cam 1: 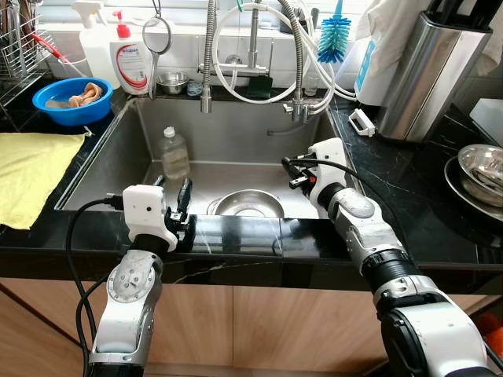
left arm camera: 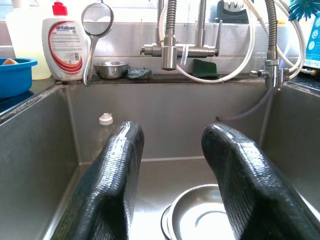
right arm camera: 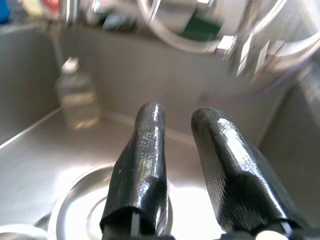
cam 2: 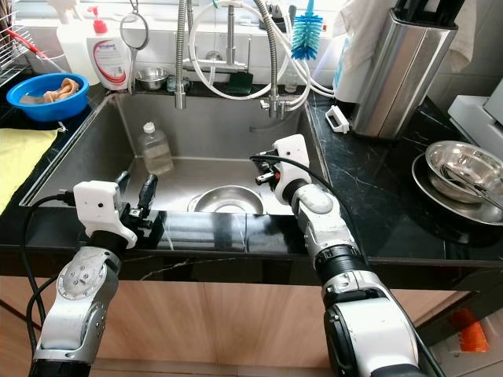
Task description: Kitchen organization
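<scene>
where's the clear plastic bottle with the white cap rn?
The clear plastic bottle with the white cap stands upright in the steel sink, at its back-left, on the robot's left; the steel bowl sits nearer the front, apart from it.

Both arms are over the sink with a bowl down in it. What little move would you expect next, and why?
Probably the right gripper dips toward the metal bowl on the sink floor. Its fingers are open, empty and aimed just above the bowl's rim. The left gripper, also open, sits by the front edge; the plastic bottle stands apart at the back left.
</scene>
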